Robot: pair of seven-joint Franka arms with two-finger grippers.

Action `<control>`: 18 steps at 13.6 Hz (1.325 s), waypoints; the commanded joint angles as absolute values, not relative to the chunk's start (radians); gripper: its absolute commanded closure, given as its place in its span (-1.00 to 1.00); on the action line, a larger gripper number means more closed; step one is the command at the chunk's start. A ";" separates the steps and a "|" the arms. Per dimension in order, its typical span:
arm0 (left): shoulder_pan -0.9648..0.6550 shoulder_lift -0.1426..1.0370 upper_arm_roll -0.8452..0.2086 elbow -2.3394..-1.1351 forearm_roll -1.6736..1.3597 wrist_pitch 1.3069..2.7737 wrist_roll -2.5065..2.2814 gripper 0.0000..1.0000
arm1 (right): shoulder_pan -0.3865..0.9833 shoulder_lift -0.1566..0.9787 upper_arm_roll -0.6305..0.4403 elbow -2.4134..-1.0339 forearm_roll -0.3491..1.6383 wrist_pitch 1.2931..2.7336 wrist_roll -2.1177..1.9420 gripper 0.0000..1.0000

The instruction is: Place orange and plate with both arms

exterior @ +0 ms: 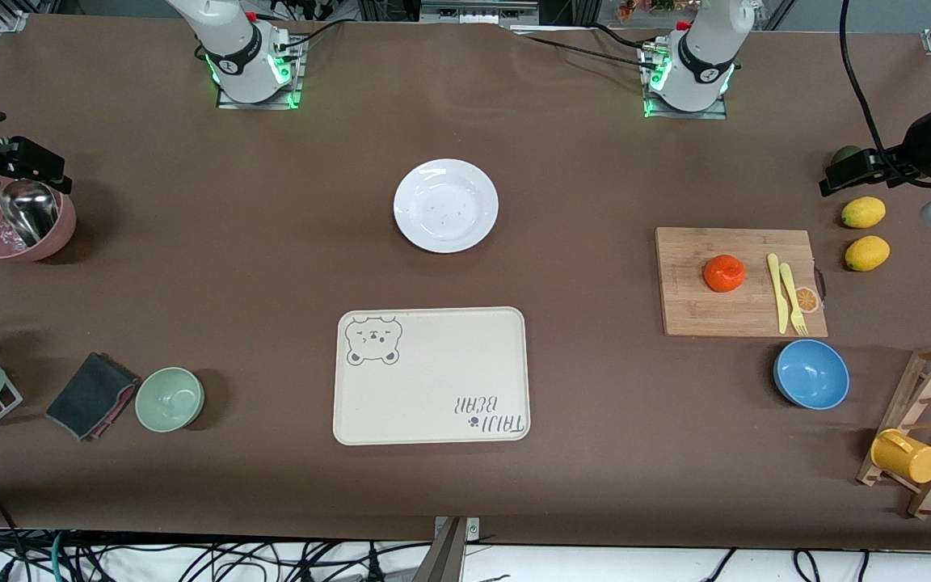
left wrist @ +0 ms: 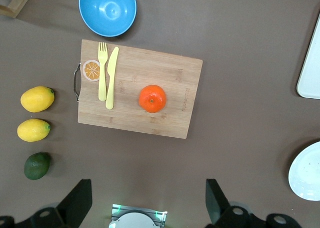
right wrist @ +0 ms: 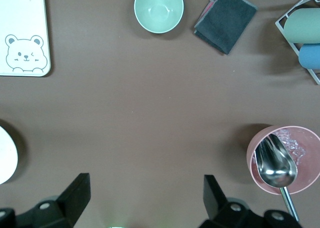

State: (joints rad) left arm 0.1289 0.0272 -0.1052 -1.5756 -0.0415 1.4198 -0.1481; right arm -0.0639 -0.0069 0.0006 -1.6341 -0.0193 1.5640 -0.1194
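Observation:
The orange [exterior: 724,273] lies on a wooden cutting board [exterior: 696,311] toward the left arm's end of the table; it also shows in the left wrist view [left wrist: 152,98]. The white plate [exterior: 445,205] sits mid-table, farther from the front camera than the beige bear tray [exterior: 433,380]. Its edge shows in the left wrist view [left wrist: 307,172] and the right wrist view [right wrist: 5,155]. My left gripper [exterior: 845,174] [left wrist: 147,185] is open and empty, high over the table beside the lemons. My right gripper [exterior: 21,158] [right wrist: 145,178] is open and empty, high over the table beside the pink bowl.
A yellow fork and knife [exterior: 785,293] lie on the board. Two lemons [exterior: 863,212], an avocado [left wrist: 36,165], a blue bowl [exterior: 810,373] and a wooden rack with a yellow cup [exterior: 906,457] are near the board. A pink bowl with a scoop [exterior: 21,218], a green bowl [exterior: 169,398] and a cloth [exterior: 90,394] are at the right arm's end.

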 commanded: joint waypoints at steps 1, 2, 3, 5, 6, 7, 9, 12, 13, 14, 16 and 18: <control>0.133 0.031 -0.104 -1.560 -0.054 1.408 -0.137 -1.00 | -0.071 -0.011 0.011 -1.635 -0.025 1.563 -0.115 -1.00; 0.133 0.031 -0.104 -1.562 -0.054 1.407 -0.138 -1.00 | -0.071 -0.011 0.011 -1.635 -0.025 1.562 -0.117 -1.00; 0.133 0.031 -0.104 -1.565 -0.052 1.407 -0.138 -1.00 | -0.071 -0.011 0.011 -1.635 -0.025 1.560 -0.124 -1.00; 0.132 0.032 -0.109 -1.566 -0.052 1.402 -0.137 -1.00 | -0.071 -0.011 0.011 -1.635 -0.025 1.559 -0.126 -1.00; 0.129 0.032 -0.110 -1.568 -0.052 1.401 -0.137 -1.00 | -0.071 -0.011 0.011 -1.635 -0.025 1.559 -0.126 -1.00; 0.124 0.034 -0.110 -1.568 -0.052 1.399 -0.137 -1.00 | -0.071 -0.011 0.011 -1.635 -0.025 1.559 -0.126 -1.00; 0.118 0.038 -0.112 -1.574 -0.052 1.399 -0.137 -1.00 | -0.069 -0.011 0.011 -1.635 -0.025 1.559 -0.124 -1.00; 0.118 0.048 -0.115 -1.582 -0.054 1.387 -0.138 -1.00 | -0.071 -0.011 0.011 -1.635 -0.025 1.559 -0.126 -1.00; 0.118 0.048 -0.115 -1.580 -0.054 1.387 -0.138 -1.00 | -0.071 -0.011 0.011 -1.635 -0.025 1.559 -0.126 -1.00; 0.117 0.048 -0.115 -1.580 -0.054 1.387 -0.138 -1.00 | -0.071 -0.011 0.009 -1.635 -0.025 1.557 -0.126 -1.00; 0.117 0.046 -0.117 -1.580 -0.054 1.385 -0.140 -1.00 | -0.071 -0.011 0.011 -1.635 -0.025 1.557 -0.126 -1.00; 0.117 0.046 -0.117 -1.580 -0.054 1.385 -0.141 -1.00 | -0.071 -0.011 0.011 -1.635 -0.025 1.557 -0.126 -1.00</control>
State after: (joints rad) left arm 0.1182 0.0533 -0.1170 -1.5793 -0.0415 1.3962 -0.1481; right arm -0.0637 -0.0067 0.0023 -1.6341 -0.0193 1.5640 -0.1197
